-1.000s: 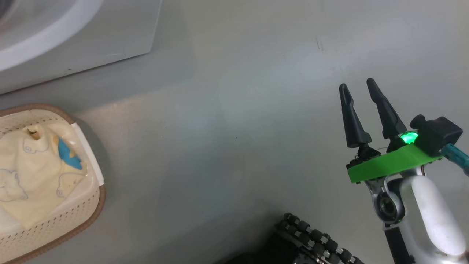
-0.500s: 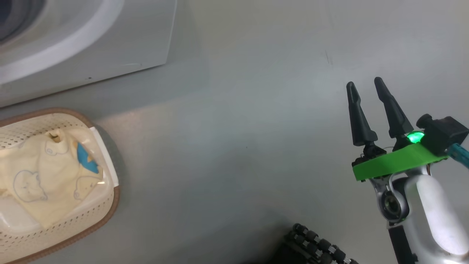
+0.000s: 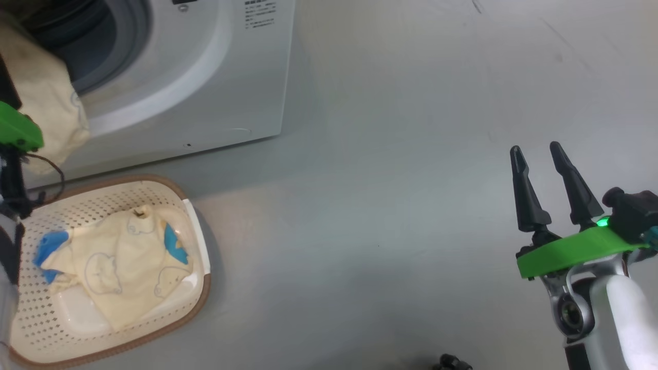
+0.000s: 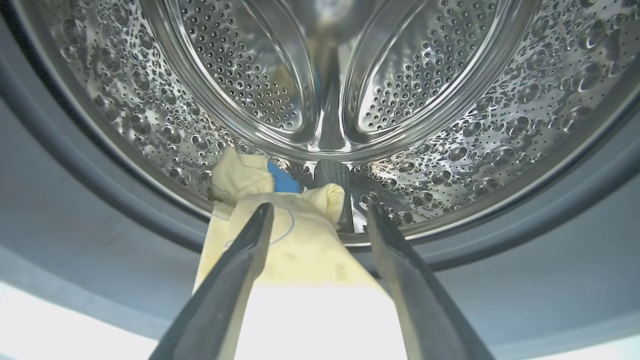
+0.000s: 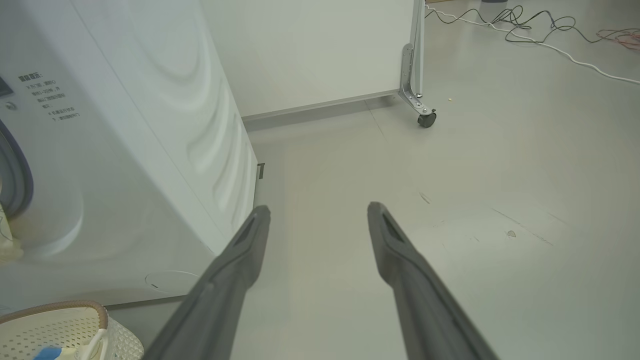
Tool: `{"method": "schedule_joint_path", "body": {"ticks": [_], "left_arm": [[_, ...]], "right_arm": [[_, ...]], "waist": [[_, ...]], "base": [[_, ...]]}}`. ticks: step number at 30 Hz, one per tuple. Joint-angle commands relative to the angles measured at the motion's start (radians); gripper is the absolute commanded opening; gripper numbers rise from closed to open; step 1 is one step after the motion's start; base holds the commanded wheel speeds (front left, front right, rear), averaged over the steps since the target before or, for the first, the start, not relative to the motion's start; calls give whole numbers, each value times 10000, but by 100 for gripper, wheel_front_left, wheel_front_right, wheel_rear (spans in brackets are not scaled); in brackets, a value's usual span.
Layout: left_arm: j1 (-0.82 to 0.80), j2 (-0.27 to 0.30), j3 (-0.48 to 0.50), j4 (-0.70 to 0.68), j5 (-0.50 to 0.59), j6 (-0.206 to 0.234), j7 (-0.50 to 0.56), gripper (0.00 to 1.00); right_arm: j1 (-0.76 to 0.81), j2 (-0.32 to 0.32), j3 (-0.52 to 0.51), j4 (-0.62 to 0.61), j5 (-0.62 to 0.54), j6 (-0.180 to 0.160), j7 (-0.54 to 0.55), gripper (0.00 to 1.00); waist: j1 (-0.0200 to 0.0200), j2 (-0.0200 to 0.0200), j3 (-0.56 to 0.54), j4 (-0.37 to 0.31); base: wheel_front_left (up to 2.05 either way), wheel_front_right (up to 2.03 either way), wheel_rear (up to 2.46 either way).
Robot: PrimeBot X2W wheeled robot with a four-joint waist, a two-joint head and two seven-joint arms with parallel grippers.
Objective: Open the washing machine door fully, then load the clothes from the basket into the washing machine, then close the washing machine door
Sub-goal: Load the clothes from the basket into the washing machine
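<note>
Well, from the head view I had the washing machine (image 3: 231, 77) at the upper left, and one pale yellow garment (image 3: 49, 103) hung out over the lower lip of its opening. Just before the machine's front the basket (image 3: 87, 208) stood on the floor (image 3: 385, 180), with one more garment lying spread out inside it. The right claw (image 3: 535, 147) hovered well apart from all that, over bare floor, fingers spread and empty.

Through the left wrist view, the left claw (image 4: 319, 207) pointed into the steel drum (image 4: 450, 125), jaws wide. The garment (image 4: 295, 235) lay between the fingers, its far end inside the drum and its near end trailing over the grey gasket (image 4: 525, 260). I judged it loose rather than gripped.

The right wrist view showed the right claw (image 5: 319, 206) parted above the floor beside the machine's side panel, with the basket's corner (image 5: 65, 320) low at the left.

I judged the cloth light, limp and likely to slip out over the lip. Pinching a bunched fold near its hanging middle seemed the best hold.
</note>
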Motion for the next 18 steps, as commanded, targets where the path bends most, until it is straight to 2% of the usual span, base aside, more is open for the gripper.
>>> {"method": "schedule_joint_path", "body": {"ticks": [1,5,12,18], "left_arm": [[315,304,258,-527,26,140,-153,100],[1520,-107,424,-1516,112,477,-194,100],[4666,-868,968,-4518,754,1334,-200,100],[6542,-1323,931,-6163,1281,1728,-201,100]], "right_arm": [[196,-147,8,-452,-119,0,106,100],[497,-147,-156,-773,-326,0,368,100],[1002,-147,-405,-1375,-733,0,914,100],[1381,-147,-409,-1662,-965,0,1259,100]], "waist": [[1,-1,-498,452],[1,-1,-931,837],[1,-1,-1768,1498],[1,-1,-2415,1929]], "base": [[0,0,0],[0,0,0],[0,0,0],[0,0,0]]}}
